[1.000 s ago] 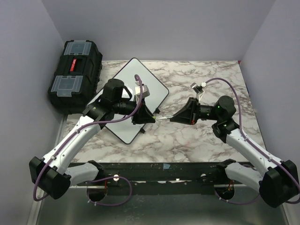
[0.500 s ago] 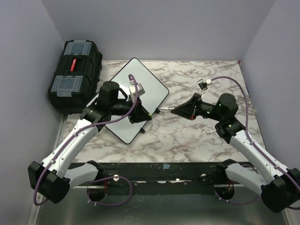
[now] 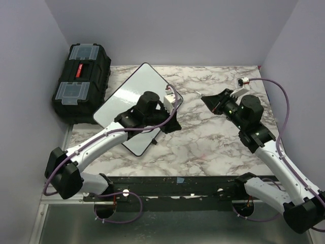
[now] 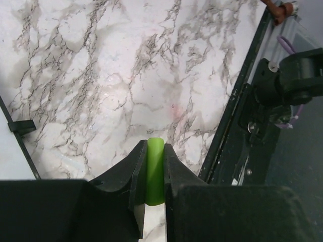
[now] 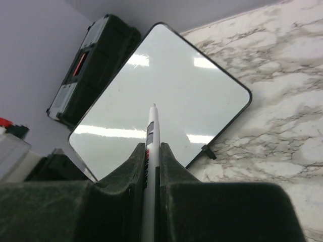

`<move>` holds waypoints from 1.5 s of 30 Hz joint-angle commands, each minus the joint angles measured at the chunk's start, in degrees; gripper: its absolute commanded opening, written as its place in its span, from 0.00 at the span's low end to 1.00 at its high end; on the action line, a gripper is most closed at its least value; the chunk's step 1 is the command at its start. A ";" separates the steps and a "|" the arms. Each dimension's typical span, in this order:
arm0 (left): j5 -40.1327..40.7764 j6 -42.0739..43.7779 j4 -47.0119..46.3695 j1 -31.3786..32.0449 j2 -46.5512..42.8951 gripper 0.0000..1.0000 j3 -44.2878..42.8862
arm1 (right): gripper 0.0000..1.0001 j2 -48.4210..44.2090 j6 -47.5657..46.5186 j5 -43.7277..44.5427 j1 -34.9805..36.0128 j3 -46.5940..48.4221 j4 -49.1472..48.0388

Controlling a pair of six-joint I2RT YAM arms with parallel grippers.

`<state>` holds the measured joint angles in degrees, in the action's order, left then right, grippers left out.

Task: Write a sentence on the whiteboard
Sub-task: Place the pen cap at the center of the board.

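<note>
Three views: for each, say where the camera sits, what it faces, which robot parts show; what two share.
Top external: above and behind, looking down on the table; left arm and right arm show.
Left wrist: on the left gripper, facing the table; fingers pinch a green cap.
Right wrist: on the right gripper, facing the whiteboard; fingers pinch a white pen.
Shared: top and right wrist show the toolbox.

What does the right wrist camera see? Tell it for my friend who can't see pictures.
The right gripper is shut on a white pen, its tip aimed at the whiteboard, which shows no writing. The board lies on a marble table, a black toolbox beyond it.
</note>
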<state>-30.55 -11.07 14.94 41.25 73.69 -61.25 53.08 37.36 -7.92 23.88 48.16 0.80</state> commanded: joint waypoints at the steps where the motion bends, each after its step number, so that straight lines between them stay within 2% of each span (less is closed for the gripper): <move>1: 12.57 -3.73 -5.27 4.83 6.68 0.00 -3.75 | 0.01 1.13 -1.67 13.05 -0.10 5.70 5.51; 8: 21.93 0.03 -7.24 10.50 20.88 0.00 -10.10 | 0.01 3.47 -2.15 21.87 -0.08 10.47 10.02; 12: 22.25 0.07 -8.28 11.66 28.05 0.00 -14.11 | 0.01 4.18 -1.99 21.86 -0.10 11.19 10.89; 16: 28.72 0.94 -6.67 13.76 34.23 0.00 -19.21 | 0.01 4.13 -1.16 21.52 -0.09 10.60 11.30; 19: 30.06 0.96 -6.62 14.99 37.52 0.00 -21.35 | 0.01 3.97 -0.79 21.55 -0.06 10.13 11.59; 24: 32.09 0.92 -7.42 16.69 41.33 0.13 -23.00 | 0.01 3.71 -0.98 22.68 -0.06 9.90 11.97; 31: 34.36 0.87 -6.72 17.54 45.18 0.22 -24.56 | 0.01 4.57 -1.13 22.70 -0.12 9.87 11.88; 35: 36.16 0.63 -5.07 17.53 46.79 0.30 -25.56 | 0.01 4.75 -1.00 22.47 -0.10 9.37 11.59; 45: 36.54 0.22 -5.57 17.81 44.12 0.45 -23.33 | 0.01 4.25 -1.22 23.02 -0.08 9.01 11.55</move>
<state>4.62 -11.03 7.38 58.30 119.17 -85.78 57.91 35.92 15.51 23.24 57.56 13.21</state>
